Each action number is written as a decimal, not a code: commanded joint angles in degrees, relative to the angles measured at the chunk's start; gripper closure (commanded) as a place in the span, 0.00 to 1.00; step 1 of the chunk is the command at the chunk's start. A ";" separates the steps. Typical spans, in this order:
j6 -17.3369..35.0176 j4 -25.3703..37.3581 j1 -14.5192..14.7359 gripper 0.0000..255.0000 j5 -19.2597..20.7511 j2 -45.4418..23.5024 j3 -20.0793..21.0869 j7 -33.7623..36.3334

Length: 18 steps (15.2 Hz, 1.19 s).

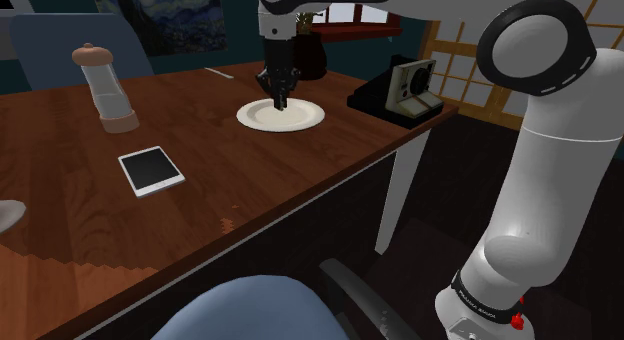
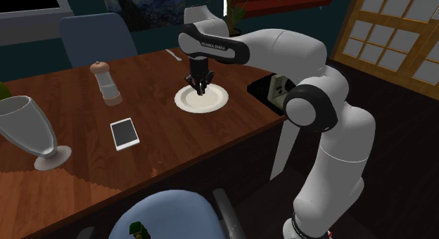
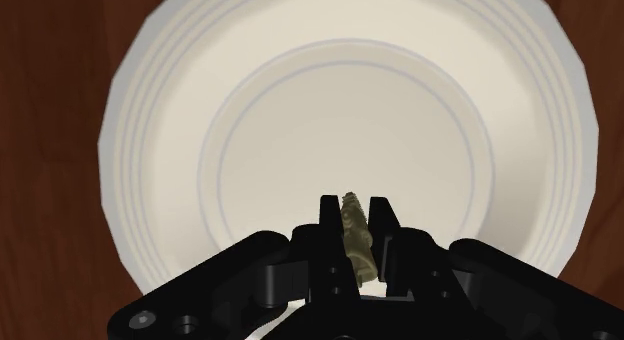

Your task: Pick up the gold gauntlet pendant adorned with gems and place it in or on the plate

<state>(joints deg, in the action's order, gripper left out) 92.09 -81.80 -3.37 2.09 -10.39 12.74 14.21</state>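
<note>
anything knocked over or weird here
Nothing stands out. The cream round plate lies flat, the clear-bodied grinder and grey glass goblet stand upright, and the black gripper clasps the small gold pendant over the plate.

You are looking at a short line of pale lettering (image 2: 211,45) running along the dark part of the arm (image 2: 281,48) just above the wrist in the second exterior view. It is seeming to spell FRANKA EMIKA, though the letters are sitting right at the edge of what you can make out. At the shoulder view's lower right, a dark band (image 1: 480,300) low on the arm is carrying a similar line of pale letters, and these are coming out too small for you to read.
</note>
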 commanded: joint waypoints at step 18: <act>-8.46 11.33 0.62 0.00 0.68 -2.91 0.15 0.25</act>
<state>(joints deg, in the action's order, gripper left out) 84.22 -71.30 -2.85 2.70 -13.02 12.86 14.37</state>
